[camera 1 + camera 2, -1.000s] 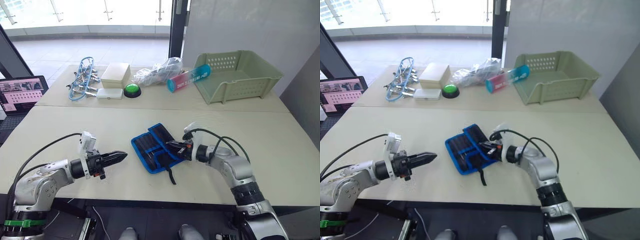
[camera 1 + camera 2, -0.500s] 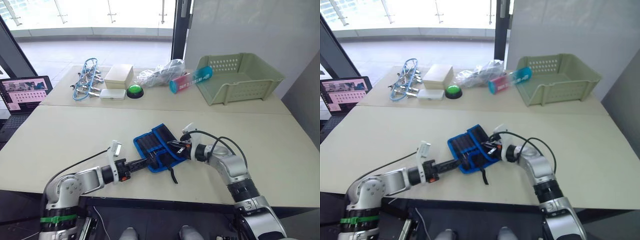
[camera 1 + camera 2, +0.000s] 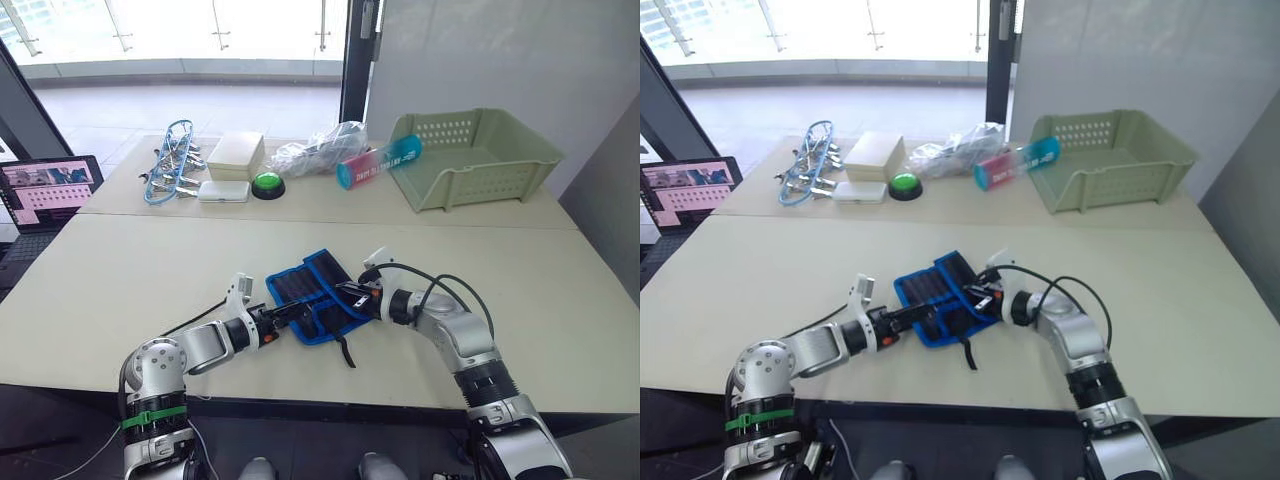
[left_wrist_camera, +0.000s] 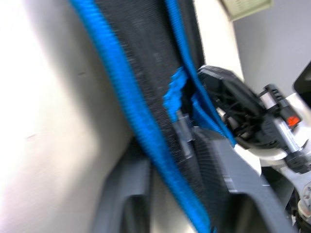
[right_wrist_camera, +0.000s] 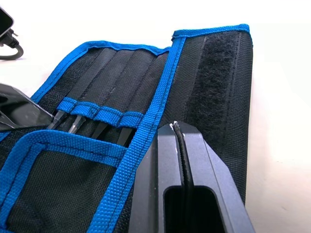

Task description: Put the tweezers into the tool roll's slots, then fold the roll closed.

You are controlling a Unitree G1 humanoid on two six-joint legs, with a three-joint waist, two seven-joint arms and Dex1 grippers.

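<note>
**Status of task**

- Insertion step: judged nearly or wholly done. Four tweezers (image 5: 100,130) counted in the right wrist view, seated side by side in the slots (image 5: 114,73), tips showing below the blue cross-band. Fifth pair not confirmed; possibly hidden behind the near flap. No loose tweezers seen on the near table (image 3: 120,270).
- Folding step: not done. Tool roll (image 3: 312,297) lying near the front middle of that table, inner face up, partly open, with one side flap turned in over the pocket area.
- Strap (image 3: 343,350): trailing loose off the front edge of the roll, not fastened.

**Gripper state**

- Left gripper (image 3: 287,317): at the roll's left edge. In the left wrist view, fingers (image 4: 127,194) spread, straddling the blue edging; not clamped.
- Right gripper (image 3: 350,297): at the roll's right side, over the flap. Fingers (image 5: 163,165) pressed together; nothing seen pinched between them.

**Remaining**

- Verify the fifth pair.
- Fold both sides over the slots, then secure with the strap.

**Count**

- Tool roll: one.
- Strap: one.
- Tweezers visible: four.
- On the far table: one green basket (image 3: 480,150), one green push-button (image 3: 265,182), one blue-framed tool bundle (image 3: 168,160).
</note>
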